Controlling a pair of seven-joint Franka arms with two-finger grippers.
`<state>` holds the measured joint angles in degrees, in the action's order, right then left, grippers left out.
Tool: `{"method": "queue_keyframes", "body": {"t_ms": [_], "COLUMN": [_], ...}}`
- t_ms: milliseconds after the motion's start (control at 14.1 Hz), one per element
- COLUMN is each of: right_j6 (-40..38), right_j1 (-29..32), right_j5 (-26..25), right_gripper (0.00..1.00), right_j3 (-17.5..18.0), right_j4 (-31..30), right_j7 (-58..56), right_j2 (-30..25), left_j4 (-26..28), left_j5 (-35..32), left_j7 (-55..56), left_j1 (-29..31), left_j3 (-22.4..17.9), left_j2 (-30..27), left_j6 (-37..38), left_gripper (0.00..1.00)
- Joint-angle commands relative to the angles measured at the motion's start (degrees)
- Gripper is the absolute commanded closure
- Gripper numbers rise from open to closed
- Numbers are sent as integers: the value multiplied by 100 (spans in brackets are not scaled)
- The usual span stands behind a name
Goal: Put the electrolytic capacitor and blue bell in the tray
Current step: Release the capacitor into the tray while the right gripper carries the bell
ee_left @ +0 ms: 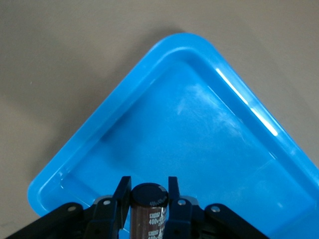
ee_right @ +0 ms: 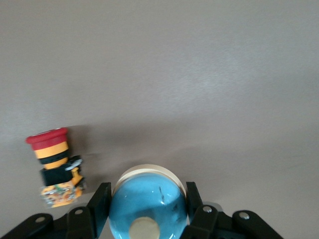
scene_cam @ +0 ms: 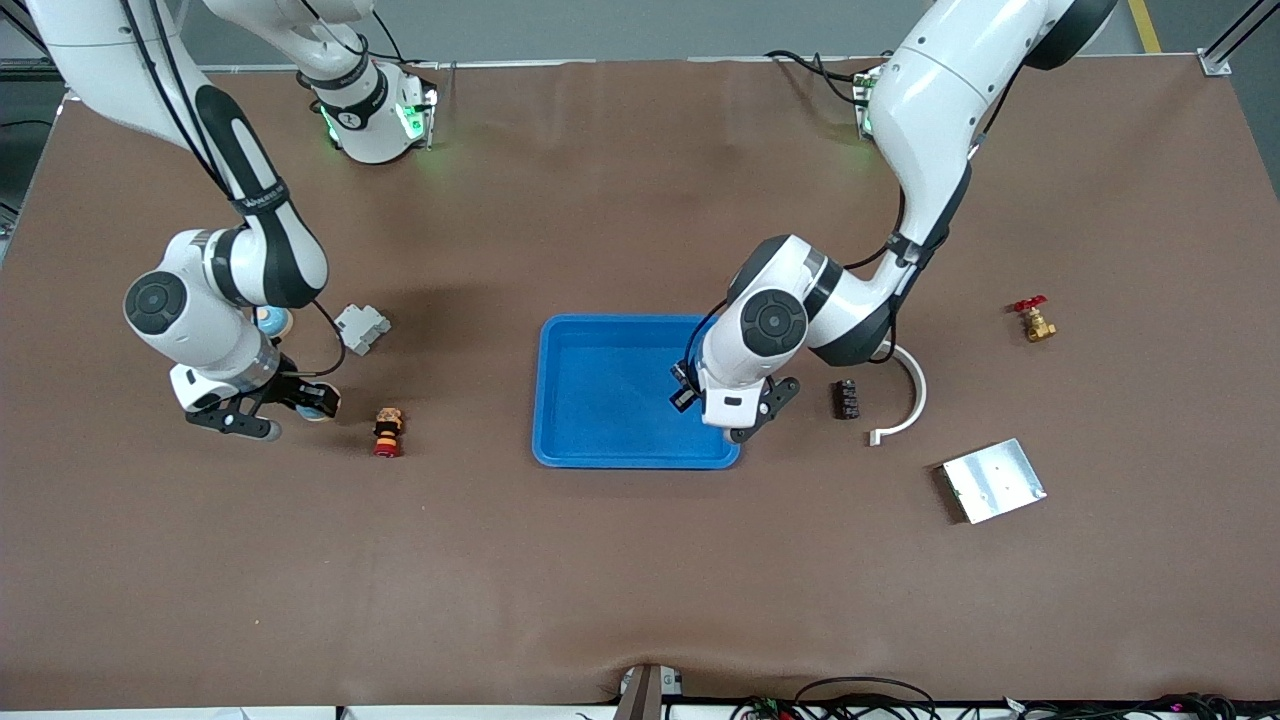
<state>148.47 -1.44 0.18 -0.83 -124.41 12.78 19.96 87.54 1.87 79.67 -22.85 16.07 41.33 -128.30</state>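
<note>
The shallow bright-blue plastic tray sits mid-frame on the brown worktop, one corner hidden under the bent left arm. The left gripper, over the tray, has jaws clenched on the dark cylindrical electrolytic capacitor, cut off below. At middle-left, the right gripper grasps the blue dome-shaped bell.

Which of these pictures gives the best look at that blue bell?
The right wrist view: the blue bell fills the foreground, dome toward the camera, clamped in the right claw. The front view shows only a sliver of it under that claw. The left wrist view misses it entirely.
</note>
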Motion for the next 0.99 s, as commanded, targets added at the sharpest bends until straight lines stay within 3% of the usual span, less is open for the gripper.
{"method": "queue_keyframes", "body": {"t_ms": [0,495,779,920], "right_j6": [-116,-1433,-1514,-1392], "right_j1": [-198,-945,-1279,-1542], "right_j5": [61,52,52,43], "right_gripper": [100,100,100,100], "right_j3": [-13,-14,-13,-13], "right_j4": [-66,-66,-66,-14], "right_j7": [486,2033,2772,3290], "right_j2": [-176,-1195,-1258,-1214], "left_j4": [-71,114,211,211], "left_j5": [-37,-485,-494,-486], "left_j7": [670,1692,1736,1789], "left_j1": [-71,-141,-228,-264], "left_j3": [-78,-87,-87,-87], "left_j2": [77,332,323,323], "left_j6": [-20,59,278,305], "left_gripper": [90,90,90,84]}}
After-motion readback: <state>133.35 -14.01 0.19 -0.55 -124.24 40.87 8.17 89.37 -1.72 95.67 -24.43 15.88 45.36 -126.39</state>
